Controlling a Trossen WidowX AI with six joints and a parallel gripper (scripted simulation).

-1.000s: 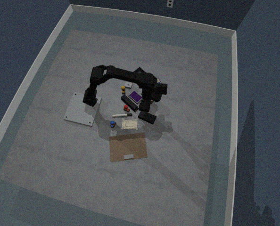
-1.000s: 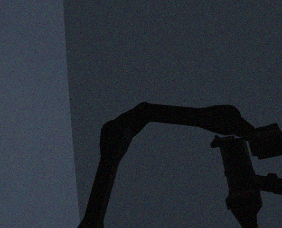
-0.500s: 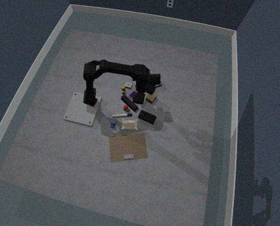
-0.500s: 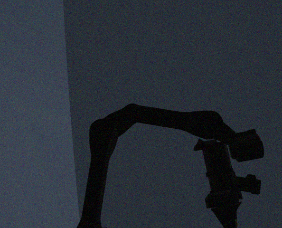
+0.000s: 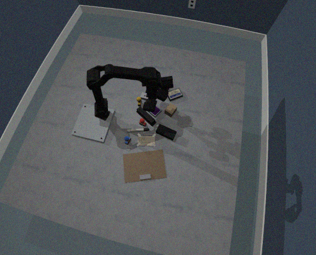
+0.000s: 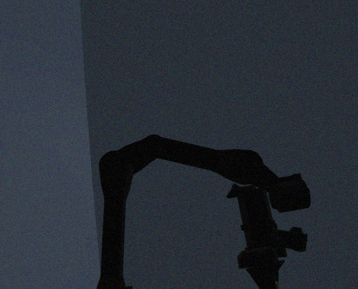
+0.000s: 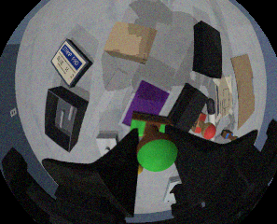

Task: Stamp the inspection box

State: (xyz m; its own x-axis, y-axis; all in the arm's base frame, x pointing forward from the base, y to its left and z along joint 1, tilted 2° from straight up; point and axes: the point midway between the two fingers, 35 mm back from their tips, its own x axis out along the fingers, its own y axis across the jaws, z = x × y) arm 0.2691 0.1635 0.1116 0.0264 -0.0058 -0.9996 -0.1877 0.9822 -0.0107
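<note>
My gripper (image 7: 151, 131) is shut on the green stamp (image 7: 157, 154), with its green knob toward the wrist camera and brown base away from it. The stamp's lettering does not show. The base overlaps the near edge of the purple ink pad (image 5: 156, 110) (image 7: 148, 94) in the wrist view; the gap between them cannot be judged. In the top view the gripper body hides the stamp and part of the pad. The card (image 5: 146, 140) (image 7: 224, 102) lies flat; its inspection box is too small to make out. The exterior view shows only the dark arm, fingertips cut off.
A black block (image 5: 146, 116) (image 7: 188, 107) lies beside the pad, another (image 5: 165, 132) (image 7: 207, 49) near the card. Also around are a cardboard box (image 5: 170, 109) (image 7: 131, 41), a labelled stamp pad case (image 5: 175, 94) (image 7: 68, 63), a black tray, a marker (image 5: 137, 129), red (image 5: 142, 120), blue and yellow stamps.
</note>
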